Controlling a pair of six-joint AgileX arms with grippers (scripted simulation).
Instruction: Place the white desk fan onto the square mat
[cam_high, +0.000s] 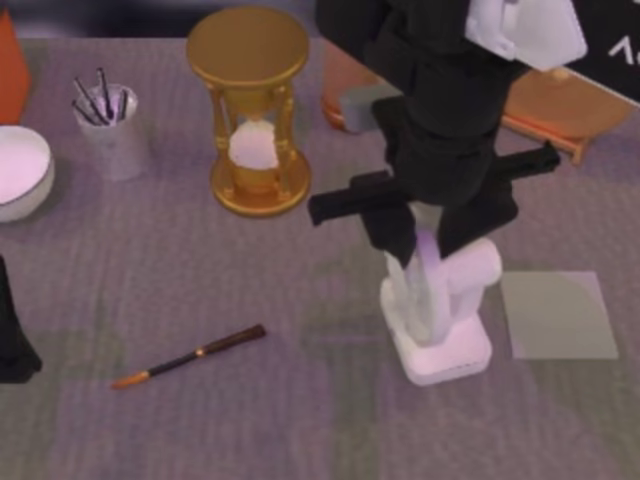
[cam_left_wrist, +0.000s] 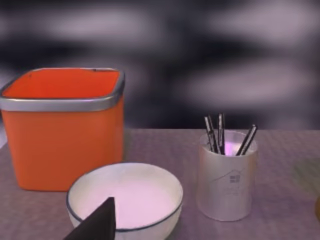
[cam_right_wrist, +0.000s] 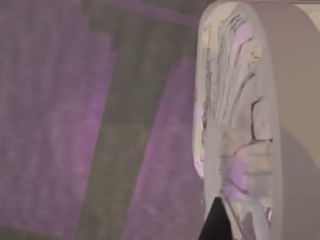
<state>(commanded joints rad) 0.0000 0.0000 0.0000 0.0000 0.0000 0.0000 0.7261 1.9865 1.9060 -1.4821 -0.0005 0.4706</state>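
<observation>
Your right tool (cam_high: 428, 252) sat over the fan (cam_high: 440, 305), fingers straddling the grille top but whether clamped I could not tell (left tool parked by the bowl (cam_left_wrist: 125, 197)), the fan's base on the worktop (cam_high: 150, 290) just left of the mat (cam_high: 560, 315).

Glossy gold hourglass (cam_high: 249, 110); smooth plastic white desk fan (cam_high: 440, 300); matt mat (cam_high: 558, 314).

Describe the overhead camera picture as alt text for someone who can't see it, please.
A black right gripper reaches down over the top of a white desk fan standing on a purple-grey table, just left of a pale square mat. Farther left are a gold hourglass, a pen cup, a white bowl and a paintbrush.
</observation>
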